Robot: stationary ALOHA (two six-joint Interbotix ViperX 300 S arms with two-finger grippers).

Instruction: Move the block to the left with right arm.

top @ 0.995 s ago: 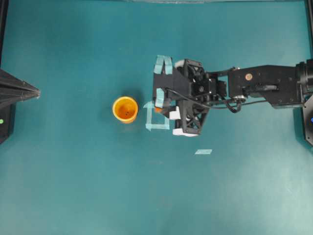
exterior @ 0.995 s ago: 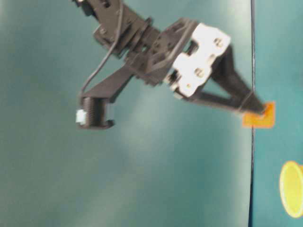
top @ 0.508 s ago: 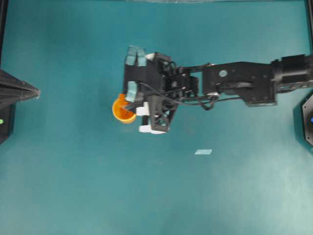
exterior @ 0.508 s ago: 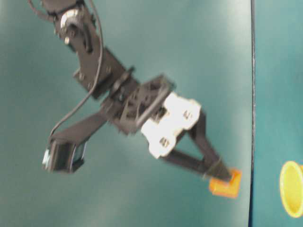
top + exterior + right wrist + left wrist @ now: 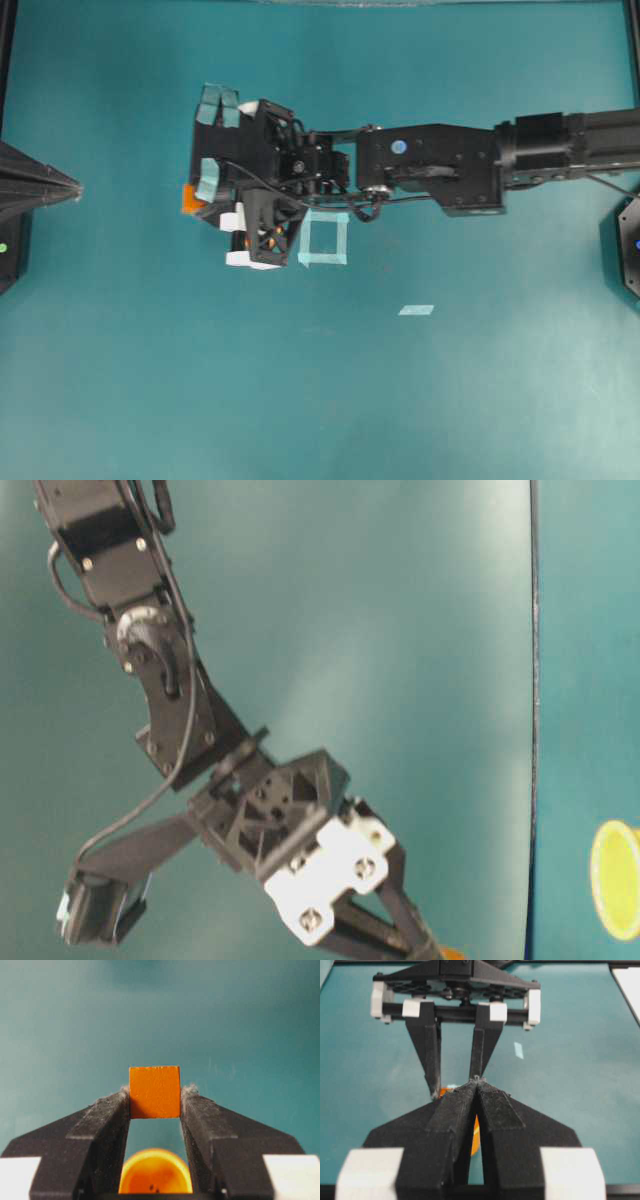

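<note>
The small orange block (image 5: 154,1092) is pinched between the tips of my right gripper (image 5: 155,1099), which is shut on it and holds it above the teal table. In the overhead view the block (image 5: 189,198) pokes out at the left end of the right gripper (image 5: 197,196), left of the tape square. The round orange cup (image 5: 155,1174) lies below and behind the block; from overhead it is mostly hidden under the gripper. The table-level view shows the cup (image 5: 614,880). My left gripper (image 5: 477,1083) is shut and empty, parked at the left edge (image 5: 76,187).
A light teal tape square (image 5: 322,237) is stuck on the table under the right wrist. A small tape strip (image 5: 416,310) lies further right and nearer. The black table frame (image 5: 8,40) runs along the left edge.
The right arm has lifted the block off the tape square and carried it left, passing over the cup to a spot left of it. The left arm has not moved.
</note>
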